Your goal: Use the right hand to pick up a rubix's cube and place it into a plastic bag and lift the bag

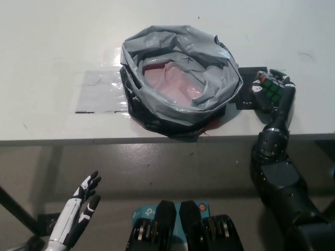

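The Rubik's cube is gripped in my black right hand, tilted, with green and white stickers showing. It is just right of the bag, over a black mat on the white table. The grey plastic bag stands open at the table's middle, its rim rolled down and a pinkish lining showing inside. My white left hand rests below the table edge at the lower left, fingers spread and holding nothing.
A clear plastic sheet lies flat on the table left of the bag. The table's front edge runs across the middle of the view, with floor below it.
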You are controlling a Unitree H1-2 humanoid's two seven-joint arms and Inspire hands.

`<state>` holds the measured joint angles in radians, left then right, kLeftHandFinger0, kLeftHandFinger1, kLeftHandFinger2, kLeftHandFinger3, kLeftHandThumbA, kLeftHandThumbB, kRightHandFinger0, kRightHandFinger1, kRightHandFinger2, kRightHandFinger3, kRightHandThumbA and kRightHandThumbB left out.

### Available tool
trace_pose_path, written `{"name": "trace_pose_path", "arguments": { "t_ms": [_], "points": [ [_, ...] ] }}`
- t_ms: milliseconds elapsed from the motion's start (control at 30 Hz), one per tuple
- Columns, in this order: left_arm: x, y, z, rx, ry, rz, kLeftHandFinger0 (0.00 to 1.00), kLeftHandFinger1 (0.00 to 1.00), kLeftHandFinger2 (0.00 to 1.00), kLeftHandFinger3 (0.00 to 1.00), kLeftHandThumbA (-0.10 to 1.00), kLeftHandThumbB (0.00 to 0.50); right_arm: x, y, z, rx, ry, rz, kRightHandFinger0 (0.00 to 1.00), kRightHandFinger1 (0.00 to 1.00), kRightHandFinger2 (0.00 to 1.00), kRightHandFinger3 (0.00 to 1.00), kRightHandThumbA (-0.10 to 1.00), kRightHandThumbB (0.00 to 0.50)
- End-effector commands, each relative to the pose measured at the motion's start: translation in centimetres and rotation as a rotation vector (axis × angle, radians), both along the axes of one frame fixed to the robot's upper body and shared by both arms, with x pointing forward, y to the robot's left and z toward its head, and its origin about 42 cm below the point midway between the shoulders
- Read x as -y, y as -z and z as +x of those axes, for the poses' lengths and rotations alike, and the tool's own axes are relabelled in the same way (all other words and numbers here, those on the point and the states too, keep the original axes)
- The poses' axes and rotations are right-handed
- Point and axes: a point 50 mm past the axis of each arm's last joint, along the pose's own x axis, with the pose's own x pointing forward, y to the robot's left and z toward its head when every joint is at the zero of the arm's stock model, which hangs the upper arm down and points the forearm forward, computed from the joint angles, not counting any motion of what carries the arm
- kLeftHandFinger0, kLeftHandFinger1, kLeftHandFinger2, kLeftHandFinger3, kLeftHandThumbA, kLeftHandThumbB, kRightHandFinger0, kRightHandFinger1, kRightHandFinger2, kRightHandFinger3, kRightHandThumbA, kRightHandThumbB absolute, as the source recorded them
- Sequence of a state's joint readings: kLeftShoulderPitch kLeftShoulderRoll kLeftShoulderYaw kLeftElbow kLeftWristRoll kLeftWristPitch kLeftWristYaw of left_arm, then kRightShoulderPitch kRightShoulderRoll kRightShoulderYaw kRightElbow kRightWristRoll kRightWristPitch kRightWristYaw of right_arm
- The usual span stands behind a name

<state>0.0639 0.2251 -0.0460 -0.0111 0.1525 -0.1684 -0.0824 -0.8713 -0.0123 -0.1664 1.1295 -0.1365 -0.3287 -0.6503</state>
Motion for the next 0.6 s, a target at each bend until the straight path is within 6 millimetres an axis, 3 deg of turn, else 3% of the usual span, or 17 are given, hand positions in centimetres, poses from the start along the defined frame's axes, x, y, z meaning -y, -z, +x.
{"name": "trace_pose_path", "arguments": {
  "t_ms": [0,400,567],
  "points": [
    [-0.1,-1.2,0.2,0.072,0.024,0.019,1.00,1.00,1.00,1.00,0.98,0.201,-0.5,-4.0,1.5,0.175,0.052,0.085,0.00,0.00,0.40,0.51,-0.10,0.151],
    [-0.2,-1.6,0.7,0.077,0.026,0.025,1.00,1.00,1.00,1.00,0.99,0.202,-0.5,-4.5,1.8,0.196,0.035,0.091,0.00,0.00,0.41,0.57,-0.10,0.148],
    [-0.3,-1.6,0.6,0.066,0.024,0.030,1.00,1.00,1.00,1.00,1.00,0.192,-0.5,-5.2,2.2,0.205,0.031,0.186,0.00,0.00,0.42,0.59,-0.10,0.151]
  ]
}}
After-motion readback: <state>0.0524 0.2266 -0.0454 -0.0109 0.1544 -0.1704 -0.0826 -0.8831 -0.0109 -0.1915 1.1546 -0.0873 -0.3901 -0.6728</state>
